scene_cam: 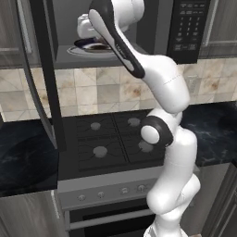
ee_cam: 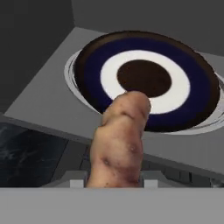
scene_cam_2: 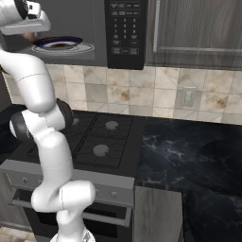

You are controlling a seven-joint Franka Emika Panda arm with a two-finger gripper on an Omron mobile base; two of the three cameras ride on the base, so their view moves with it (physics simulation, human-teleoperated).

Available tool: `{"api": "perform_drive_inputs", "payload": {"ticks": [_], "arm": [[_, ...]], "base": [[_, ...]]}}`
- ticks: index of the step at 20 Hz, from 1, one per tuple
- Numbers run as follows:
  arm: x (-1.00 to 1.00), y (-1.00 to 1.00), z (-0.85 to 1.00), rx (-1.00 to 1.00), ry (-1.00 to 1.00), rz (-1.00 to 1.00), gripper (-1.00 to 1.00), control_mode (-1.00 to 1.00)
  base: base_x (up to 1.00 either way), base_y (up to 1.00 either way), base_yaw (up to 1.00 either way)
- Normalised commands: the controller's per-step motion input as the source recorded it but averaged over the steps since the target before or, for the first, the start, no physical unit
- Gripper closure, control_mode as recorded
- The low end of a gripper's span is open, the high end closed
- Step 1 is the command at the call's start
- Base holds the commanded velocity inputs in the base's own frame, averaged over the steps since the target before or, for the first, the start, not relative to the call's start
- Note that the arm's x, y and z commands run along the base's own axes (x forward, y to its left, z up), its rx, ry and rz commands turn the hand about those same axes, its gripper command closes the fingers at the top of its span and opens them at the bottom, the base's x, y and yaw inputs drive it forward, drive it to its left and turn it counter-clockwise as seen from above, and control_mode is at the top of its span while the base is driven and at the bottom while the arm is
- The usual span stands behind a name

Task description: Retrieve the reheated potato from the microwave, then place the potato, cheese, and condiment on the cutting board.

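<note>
Jaws clamped on the potato [ee_cam: 119, 144], which stands up between them at six o'clock in the hand view. Beyond it at twelve o'clock lies the plate [ee_cam: 144, 78] on the microwave [scene_cam: 187, 32] floor, with the gripper [scene_cam: 89, 28] at the microwave's open mouth.

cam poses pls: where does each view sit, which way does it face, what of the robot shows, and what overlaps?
Left base view: behind-left of arm, faces stove and open microwave; arm rises lower right.
Right base view: behind-right, same stove, keypad; arm lower left.
Hand view: on the hand, looks along claw shut on potato, plate beyond.
Shared: plate, microwave floor.
</note>
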Motion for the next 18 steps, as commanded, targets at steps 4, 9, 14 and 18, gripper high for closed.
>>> {"api": "perform_drive_inputs", "payload": {"ticks": [4,9,14,18], "arm": [[-0.92,-0.12,-0.48,0.00,-0.13,0.11,1.00,-1.00],[-0.85,-0.22,-0.60,0.00,-0.06,0.11,1.00,-1.00],[-0.74,-0.30,-0.76,0.00,-0.01,0.08,1.00,-1.00],[-0.58,-0.40,-0.87,0.03,-0.01,0.07,1.00,-1.00]], "base": [[0.00,0.00,0.00],[0.00,0.00,0.00],[0.00,0.00,0.00],[0.00,0.00,0.00]]}}
